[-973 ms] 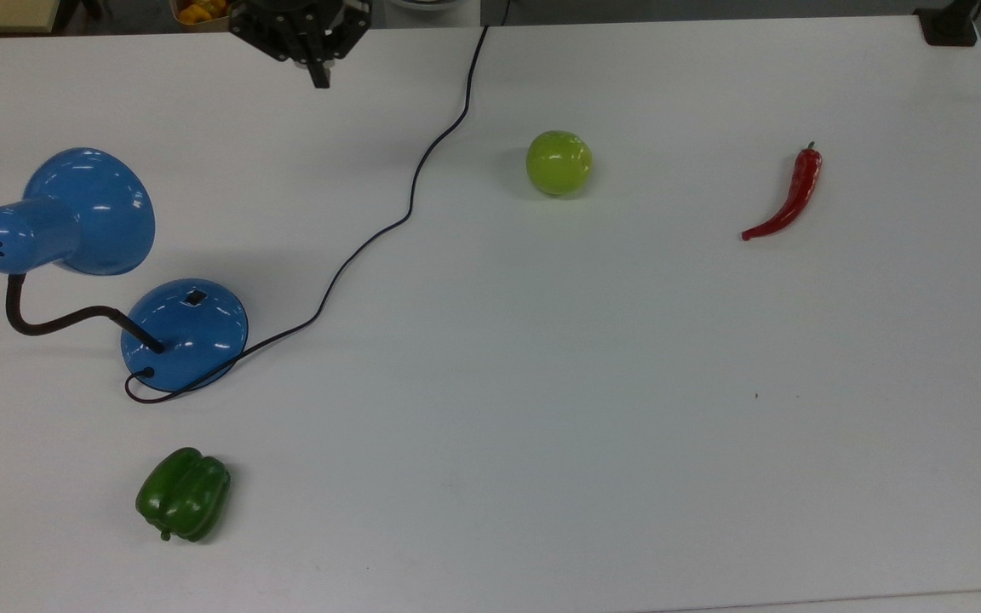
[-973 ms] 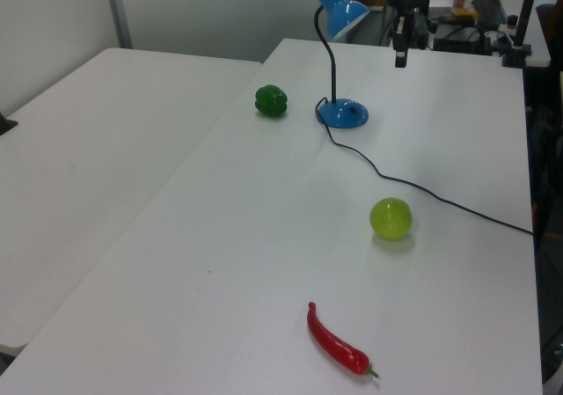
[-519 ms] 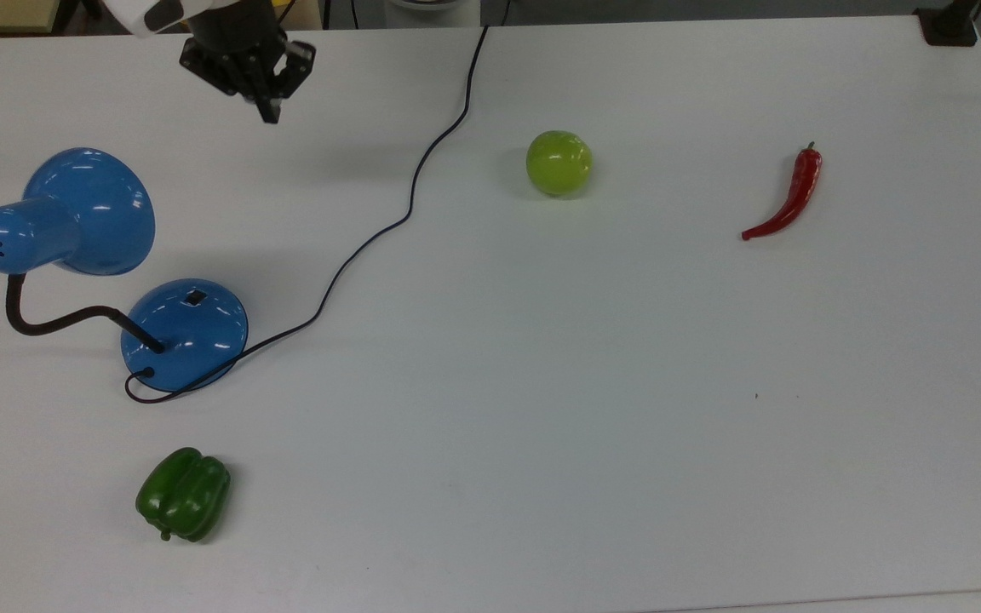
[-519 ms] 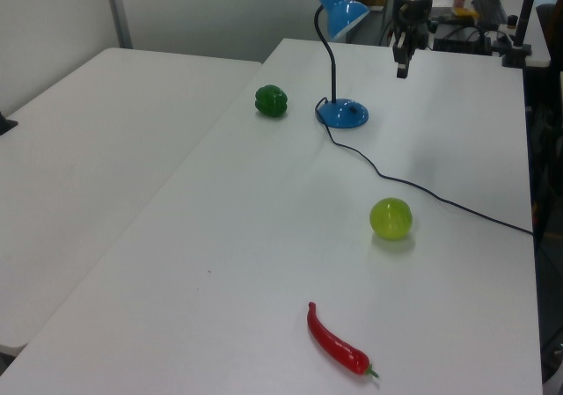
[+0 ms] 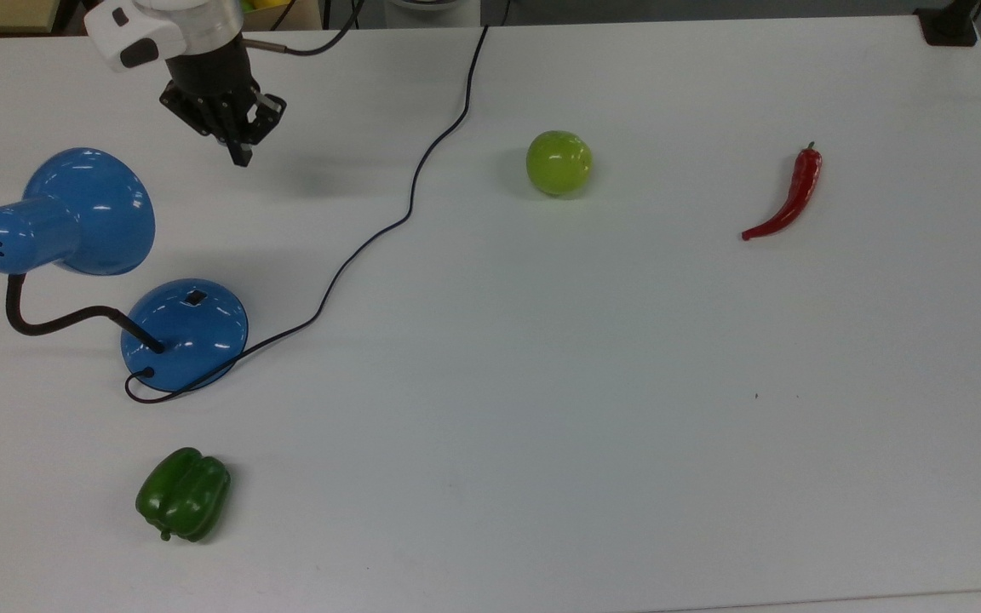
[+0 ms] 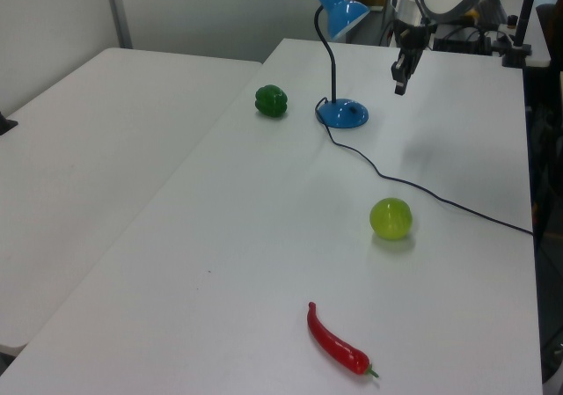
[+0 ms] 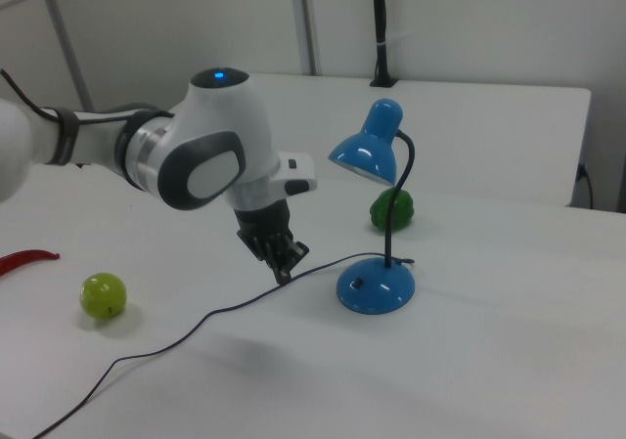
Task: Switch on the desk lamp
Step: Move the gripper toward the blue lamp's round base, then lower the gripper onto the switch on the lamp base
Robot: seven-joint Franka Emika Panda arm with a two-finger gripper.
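White table (image 5: 627, 426): desk lamp (image 5: 184, 332) well apart from raised fingers (image 5: 240, 157).

The arm (image 7: 210, 155) is glossy white with grey joint panels, black seam rings and a small blue light on top; above the black tool (image 7: 284, 270) sits a white block.

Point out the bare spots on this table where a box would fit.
Widest bare patch: the table between green pepper, apple and chili. Crowded: around the lamp, with its cord and the claw.
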